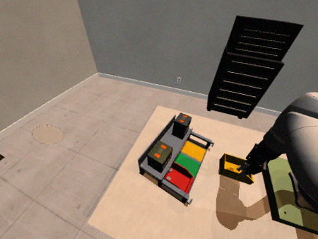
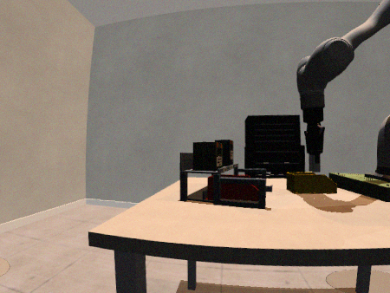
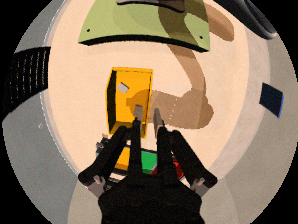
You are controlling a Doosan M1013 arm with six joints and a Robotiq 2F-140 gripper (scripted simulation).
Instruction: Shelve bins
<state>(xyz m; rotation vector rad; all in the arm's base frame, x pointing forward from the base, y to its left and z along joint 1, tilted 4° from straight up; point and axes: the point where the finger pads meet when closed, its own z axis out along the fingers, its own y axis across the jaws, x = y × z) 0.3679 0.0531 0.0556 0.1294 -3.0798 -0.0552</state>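
A yellow bin [image 1: 234,167] stands on the table to the right of the low shelf [image 1: 177,155], a small part inside it. It also shows in the side view [image 2: 309,182] and the wrist view [image 3: 129,99]. My gripper [image 1: 244,167] points straight down, its tips just above the bin's near long wall [image 2: 315,166]. The fingers stand a narrow gap apart, one on each side of that wall's line, with nothing between them. The shelf's lower board shows a yellow mark [image 1: 193,150], a green mark [image 1: 187,163] and a red bin [image 1: 178,178] at the near end.
Two dark boxes [image 1: 181,124] [image 1: 160,155] sit on the shelf's upper board. A green base plate [image 1: 286,191] under the arm lies right of the yellow bin. A tall black rack [image 1: 252,67] stands by the back wall.
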